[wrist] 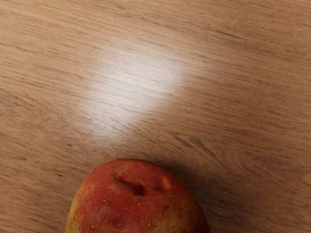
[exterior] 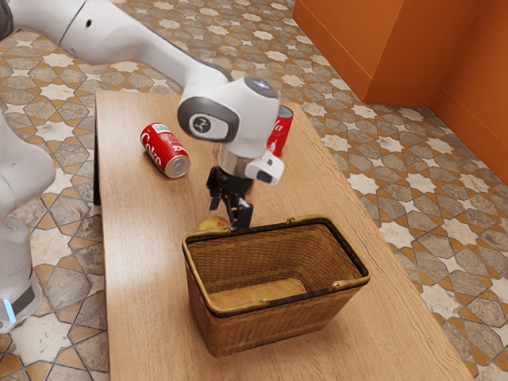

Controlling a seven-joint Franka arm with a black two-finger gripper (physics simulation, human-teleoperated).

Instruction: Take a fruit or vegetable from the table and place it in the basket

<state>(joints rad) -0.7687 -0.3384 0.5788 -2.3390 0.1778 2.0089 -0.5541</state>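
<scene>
My gripper (exterior: 227, 216) points down just behind the basket's rim in the exterior view, its two black fingers standing apart. Low beside the fingertips is a yellow-and-red fruit (exterior: 212, 225), partly hidden by the basket's rim and a finger. Seen from the hand, the red fruit (wrist: 138, 201) with yellow patches and a dimple on top rests on the wooden table (wrist: 233, 97), just under the hand. The wicker basket (exterior: 262, 324) stands upright on the table, with bare wicker visible at its bottom.
A red Coke can (exterior: 164, 149) lies on its side toward the exterior view's left. Another red can (exterior: 280, 132) is partly hidden behind the hand. The basket's far-side rim and folded handles rise close to the fingers. Orange walls (exterior: 381, 48) stand beyond the table.
</scene>
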